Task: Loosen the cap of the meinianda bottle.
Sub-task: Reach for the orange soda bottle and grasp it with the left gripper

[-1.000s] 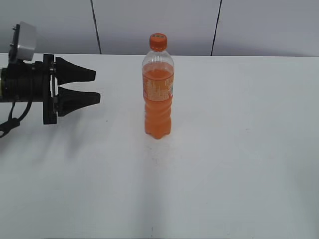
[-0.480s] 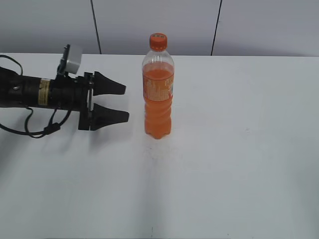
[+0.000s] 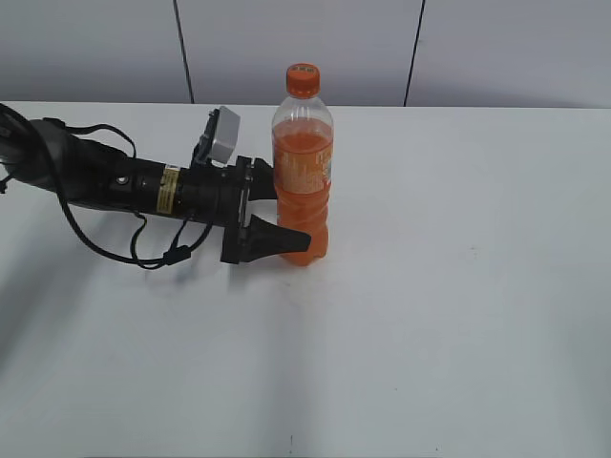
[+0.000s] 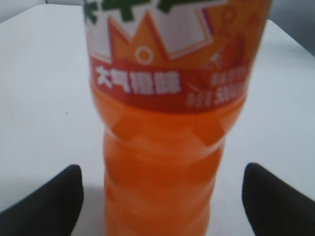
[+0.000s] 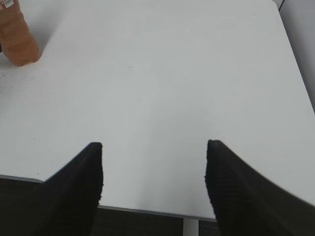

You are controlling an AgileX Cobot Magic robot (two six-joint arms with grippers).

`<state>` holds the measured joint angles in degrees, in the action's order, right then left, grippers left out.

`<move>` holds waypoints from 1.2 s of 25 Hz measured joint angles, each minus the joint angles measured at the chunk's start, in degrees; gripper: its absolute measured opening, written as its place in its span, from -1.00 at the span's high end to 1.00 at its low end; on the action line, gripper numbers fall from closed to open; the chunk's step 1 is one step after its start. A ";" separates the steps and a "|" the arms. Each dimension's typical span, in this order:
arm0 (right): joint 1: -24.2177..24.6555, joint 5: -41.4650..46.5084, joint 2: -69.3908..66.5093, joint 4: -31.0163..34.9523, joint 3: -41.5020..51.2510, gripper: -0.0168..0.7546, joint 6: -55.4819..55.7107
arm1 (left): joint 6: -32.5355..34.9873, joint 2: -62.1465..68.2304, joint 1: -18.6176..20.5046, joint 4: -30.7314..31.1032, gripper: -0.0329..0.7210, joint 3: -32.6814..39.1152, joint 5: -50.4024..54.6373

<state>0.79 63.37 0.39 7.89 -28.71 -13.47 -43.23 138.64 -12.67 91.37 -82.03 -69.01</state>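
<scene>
The meinianda bottle [image 3: 304,172] stands upright on the white table, full of orange drink. Its orange cap [image 3: 303,80] sits on top, untouched. My left gripper [image 3: 286,215] is open, with one finger on each side of the bottle's lower body and a gap on both sides. In the left wrist view the bottle [image 4: 165,147] fills the middle between my open fingers [image 4: 162,196]; its cap is out of view there. My right gripper [image 5: 153,167] is open and empty, over the table's near edge. The bottle's base [image 5: 17,34] shows at the top left of the right wrist view.
The white table [image 3: 458,286] spreads to the right and front of the bottle. Its front edge [image 5: 147,209] lies below my right fingers. A grey panelled wall [image 3: 296,38] stands behind the table.
My left arm has moved right along the table until its open fingers came round the bottle's lower body. The bottle has not moved.
</scene>
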 joint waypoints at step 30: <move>0.00 0.00 0.00 0.00 0.00 -0.32 0.00 | -0.97 2.36 -2.51 -5.22 -0.16 -2.12 -0.34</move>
<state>0.79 63.37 0.39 7.89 -28.71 -13.47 -44.19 141.00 -15.17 86.15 -84.14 -69.36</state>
